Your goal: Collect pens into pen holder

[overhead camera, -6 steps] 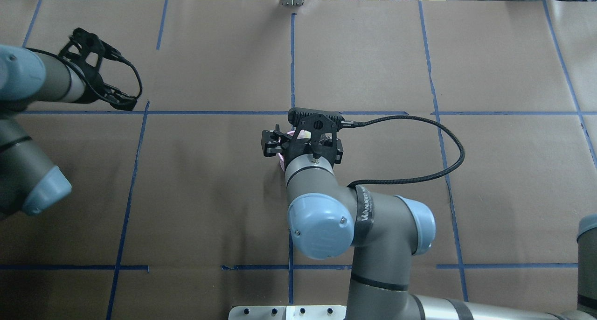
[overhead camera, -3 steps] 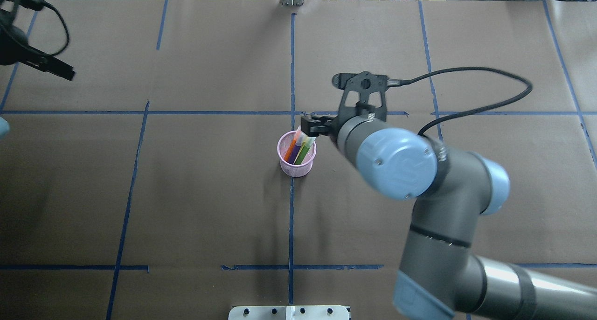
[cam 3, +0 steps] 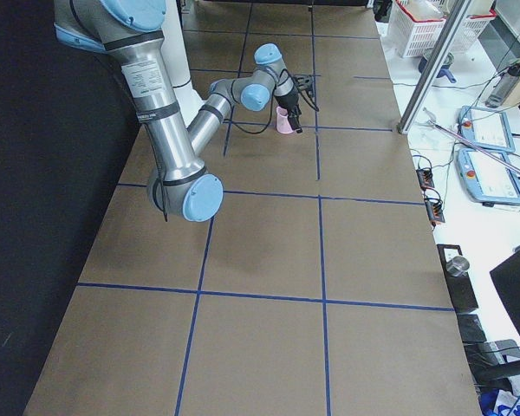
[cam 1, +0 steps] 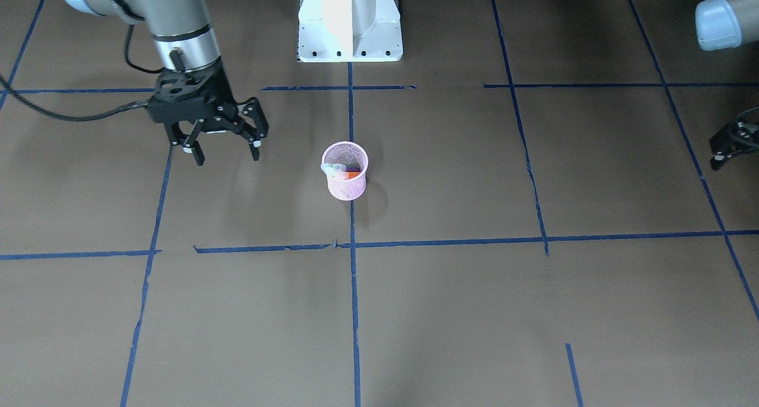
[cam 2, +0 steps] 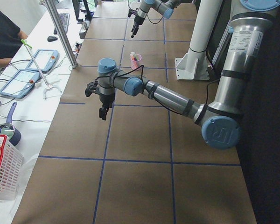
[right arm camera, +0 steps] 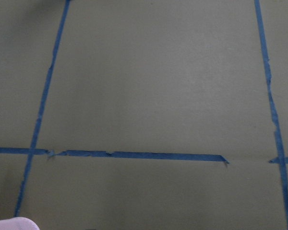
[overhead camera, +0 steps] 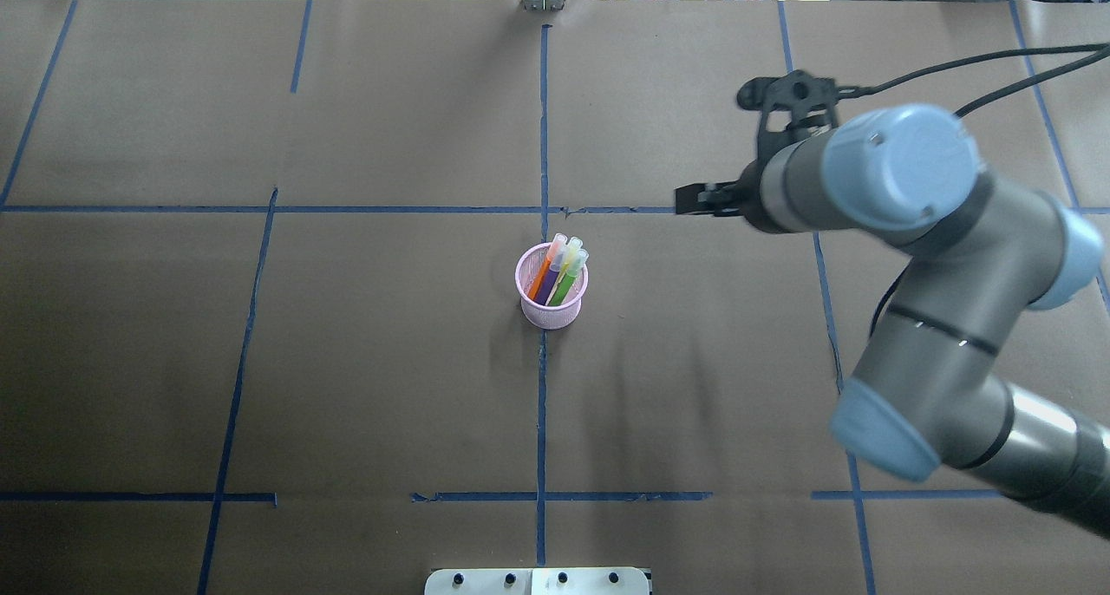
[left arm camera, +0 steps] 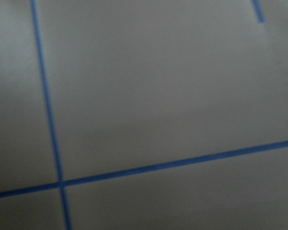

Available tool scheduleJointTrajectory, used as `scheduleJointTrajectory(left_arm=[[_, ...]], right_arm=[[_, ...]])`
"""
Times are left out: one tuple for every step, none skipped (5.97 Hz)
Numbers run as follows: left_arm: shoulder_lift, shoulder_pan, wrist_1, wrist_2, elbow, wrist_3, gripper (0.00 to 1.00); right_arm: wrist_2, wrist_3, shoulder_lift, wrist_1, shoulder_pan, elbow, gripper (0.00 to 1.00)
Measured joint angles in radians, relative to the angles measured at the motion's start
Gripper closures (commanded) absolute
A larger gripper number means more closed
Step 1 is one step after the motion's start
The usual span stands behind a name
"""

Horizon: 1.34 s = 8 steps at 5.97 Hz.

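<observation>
**All three pens in the cup; the only hazard is a careless sweep**

The table [overhead camera: 381,378], papered brown and gridded with blue tape, carries nothing but the task's things. The right arm [overhead camera: 919,231] bends over its own half, well clear of the centre. The left arm [cam 2: 168,95] reaches out over its own end.

The right gripper [cam 1: 226,156] hangs above bare paper beside the cup, jaws spread wide and holding nothing. The left gripper [cam 1: 726,143] shows in the left view and at the front view's edge, its jaws also spread wide and empty.

The pink mesh pen holder [overhead camera: 553,309] stands upright at the centre, on a tape line. Inside it the orange pen [overhead camera: 541,276], purple pen [overhead camera: 550,286] and green pen [overhead camera: 565,286] lean together toward the far rim, their whitish caps poking above it.

The collecting looks done. What remains to go wrong is a knock. The cup seems light and its load leans to one side, so a low pass by either gripper, or the right arm's trailing cable, could catch the caps and tip it over.
</observation>
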Motion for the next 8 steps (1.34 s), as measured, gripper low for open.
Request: scheduleJointTrajectory(left_arm=[[0.034,-0.035,0.016,-0.062,0.011,0.034,0.0],[0.083,-0.07,0.017,-0.106,0.019,0.082,0.0],[0.123,-0.104,0.021,-0.122,0.029,0.171,0.0],[0.143,-0.137,0.029,-0.126,0.041,0.24,0.0],[0.148,-0.161,0.041,-0.128,0.053,0.266,0.0],[0.148,-0.193,0.054,-0.13,0.058,0.276,0.0],[0.144,-0.22,0.072,-0.131,0.06,0.279,0.0],[0.139,-0.231,0.093,-0.133,0.062,0.28,0.0]], right_arm=[[0.13,-0.106,-0.067,0.0,0.093,-0.002,0.0],[0.268,-0.265,-0.156,0.001,0.207,-0.005,0.0],[0.382,-0.442,-0.256,0.002,0.324,-0.006,0.0],[0.449,-0.613,-0.349,0.0,0.427,-0.016,0.0],[0.512,-0.776,-0.408,-0.003,0.54,-0.073,0.0],[0.574,-0.938,-0.427,-0.003,0.65,-0.18,0.0],[0.602,-1.053,-0.416,-0.005,0.728,-0.293,0.0],[0.611,-1.141,-0.398,-0.007,0.787,-0.388,0.0]])
